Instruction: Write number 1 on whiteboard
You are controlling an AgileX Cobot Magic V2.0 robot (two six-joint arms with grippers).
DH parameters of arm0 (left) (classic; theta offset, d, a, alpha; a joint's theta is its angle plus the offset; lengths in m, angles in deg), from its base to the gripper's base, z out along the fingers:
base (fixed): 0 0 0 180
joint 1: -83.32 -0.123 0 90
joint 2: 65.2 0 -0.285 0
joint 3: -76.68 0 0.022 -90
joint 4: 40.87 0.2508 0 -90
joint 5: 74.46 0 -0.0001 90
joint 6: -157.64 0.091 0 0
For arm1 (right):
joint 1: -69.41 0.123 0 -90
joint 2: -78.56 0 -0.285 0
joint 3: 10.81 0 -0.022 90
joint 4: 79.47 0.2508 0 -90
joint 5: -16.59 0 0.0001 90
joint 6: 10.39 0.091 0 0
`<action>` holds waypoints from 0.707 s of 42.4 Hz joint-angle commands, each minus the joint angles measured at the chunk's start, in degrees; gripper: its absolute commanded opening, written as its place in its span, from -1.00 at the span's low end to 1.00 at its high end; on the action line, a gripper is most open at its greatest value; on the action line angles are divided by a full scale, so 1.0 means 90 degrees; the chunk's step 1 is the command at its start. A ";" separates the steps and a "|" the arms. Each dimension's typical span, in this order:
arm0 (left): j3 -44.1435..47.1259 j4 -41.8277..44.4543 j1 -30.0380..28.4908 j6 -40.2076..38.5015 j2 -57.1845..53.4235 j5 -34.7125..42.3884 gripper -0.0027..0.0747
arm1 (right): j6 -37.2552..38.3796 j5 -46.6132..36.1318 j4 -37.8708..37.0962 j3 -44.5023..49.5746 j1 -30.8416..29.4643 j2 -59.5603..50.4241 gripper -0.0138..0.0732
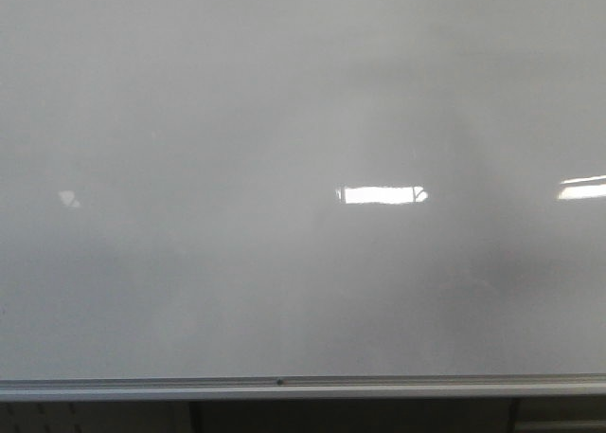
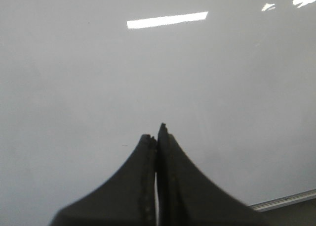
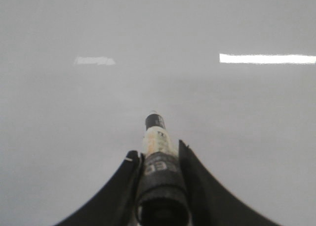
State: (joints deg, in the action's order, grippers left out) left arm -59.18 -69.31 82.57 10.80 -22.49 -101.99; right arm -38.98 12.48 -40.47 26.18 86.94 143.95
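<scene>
Up close on the right wrist, the right gripper (image 3: 157, 154) is clamped on a marker (image 3: 157, 152): round black barrel, pale label, dark tip aimed at the board, apparently short of it. Left gripper (image 2: 157, 134) has its matte black fingers pressed together on nothing. Beyond them the whiteboard (image 1: 237, 101) is glossy pale grey with bright rectangular glare patches (image 1: 382, 195), and no stroke shows on it. A silver rail (image 1: 284, 386) runs along its lower edge, with something dark below.
</scene>
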 commanded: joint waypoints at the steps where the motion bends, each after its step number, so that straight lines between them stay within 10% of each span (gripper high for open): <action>1: -0.0173 -0.0176 -0.0001 -0.0056 -0.0001 0.0475 -0.98 | -0.0170 -0.0446 0.0022 -0.0174 -0.0026 -0.0049 -0.82; 30: -0.0173 -0.0176 -0.0001 -0.0056 -0.0001 0.0475 -0.98 | 0.0580 0.0052 -0.1241 -0.0190 -0.0026 0.0424 -0.82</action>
State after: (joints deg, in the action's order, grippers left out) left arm -59.18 -69.52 82.57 10.80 -22.49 -101.99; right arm -36.58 16.02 -48.11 26.18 86.94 147.30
